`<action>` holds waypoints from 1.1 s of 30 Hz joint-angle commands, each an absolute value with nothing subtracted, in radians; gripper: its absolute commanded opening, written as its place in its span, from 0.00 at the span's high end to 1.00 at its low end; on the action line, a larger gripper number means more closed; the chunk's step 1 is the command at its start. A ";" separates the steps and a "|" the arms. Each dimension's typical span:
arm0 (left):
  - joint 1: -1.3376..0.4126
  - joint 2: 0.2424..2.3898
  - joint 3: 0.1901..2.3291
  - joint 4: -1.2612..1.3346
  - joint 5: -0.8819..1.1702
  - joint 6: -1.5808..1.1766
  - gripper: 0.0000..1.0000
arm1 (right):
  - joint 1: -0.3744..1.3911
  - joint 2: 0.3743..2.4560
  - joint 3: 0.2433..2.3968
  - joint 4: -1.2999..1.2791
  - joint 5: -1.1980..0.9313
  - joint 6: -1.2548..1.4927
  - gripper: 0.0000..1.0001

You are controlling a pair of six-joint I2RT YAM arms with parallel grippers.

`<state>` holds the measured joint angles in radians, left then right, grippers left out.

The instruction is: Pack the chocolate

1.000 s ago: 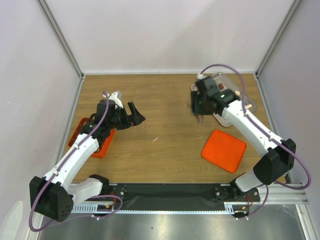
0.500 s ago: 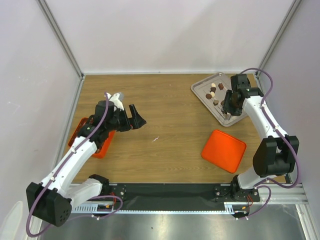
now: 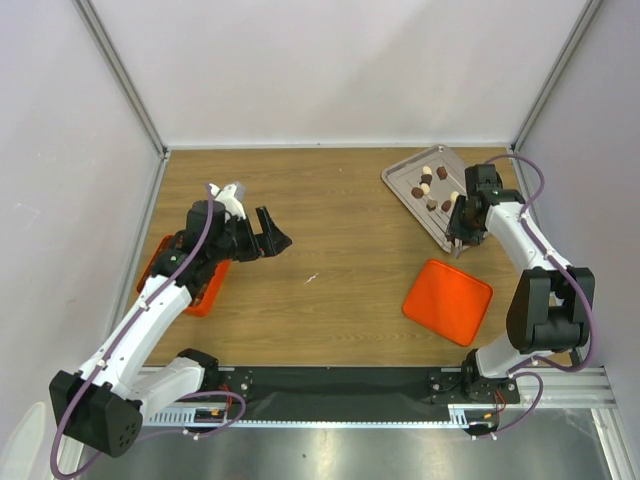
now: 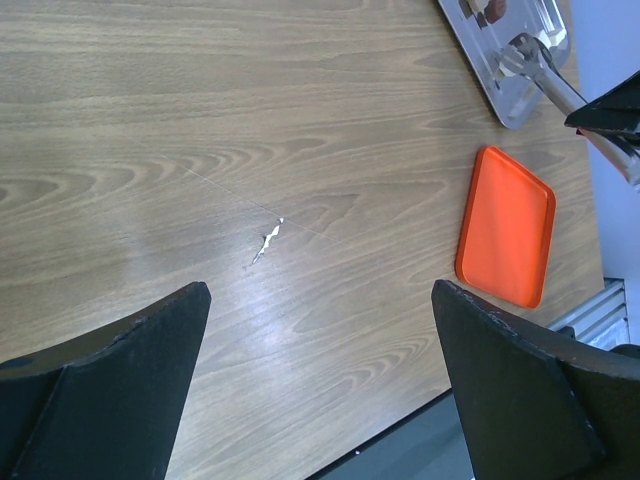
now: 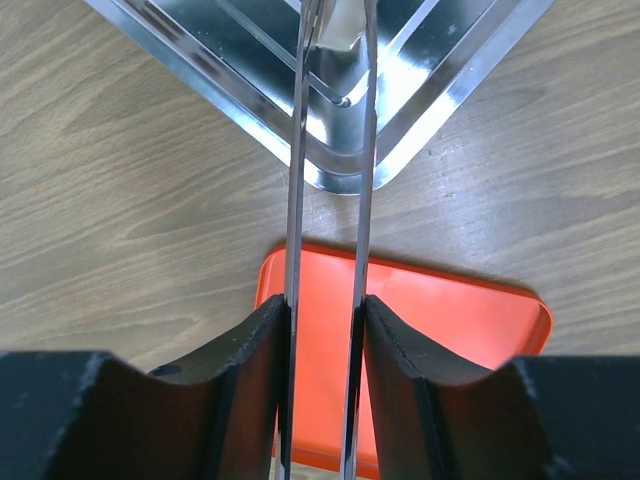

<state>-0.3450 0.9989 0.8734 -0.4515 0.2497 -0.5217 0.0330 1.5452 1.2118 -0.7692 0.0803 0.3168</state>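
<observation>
Several chocolate pieces (image 3: 420,190), dark brown and a few cream-white, lie on a metal tray (image 3: 400,180) at the back right. My right gripper (image 3: 461,228) is shut on thin metal tongs (image 5: 297,150) over the tray's near corner (image 5: 340,182). The tong tips reach into the tray, and a pale piece (image 5: 340,25) shows between them; I cannot tell if it is pinched. My left gripper (image 3: 272,232) is open and empty above bare wood at the left, its fingers (image 4: 110,380) wide apart. One brown piece (image 4: 495,10) shows at the top edge of the left wrist view.
An orange gridded box (image 3: 205,296) lies at the left edge, partly under my left arm. A flat orange lid (image 3: 448,301) lies in front of the tray; it also shows in the left wrist view (image 4: 508,228) and the right wrist view (image 5: 450,330). A small white scrap (image 3: 312,279) lies mid-table.
My right arm swung with the tongs from the tray's left side to its near right corner, uncovering the chocolates. The left arm barely moved.
</observation>
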 commanded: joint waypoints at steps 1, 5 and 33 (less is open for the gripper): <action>-0.350 0.983 0.897 -0.437 0.255 -0.518 0.00 | 0.028 1.516 1.206 -0.730 0.069 0.318 0.61; -0.351 0.983 0.902 -0.434 0.256 -0.522 0.00 | 0.028 1.503 1.204 -0.729 0.045 0.328 0.62; -0.291 1.036 1.386 -0.722 0.003 -0.469 0.00 | 0.313 1.404 1.393 -0.740 -0.028 0.376 0.78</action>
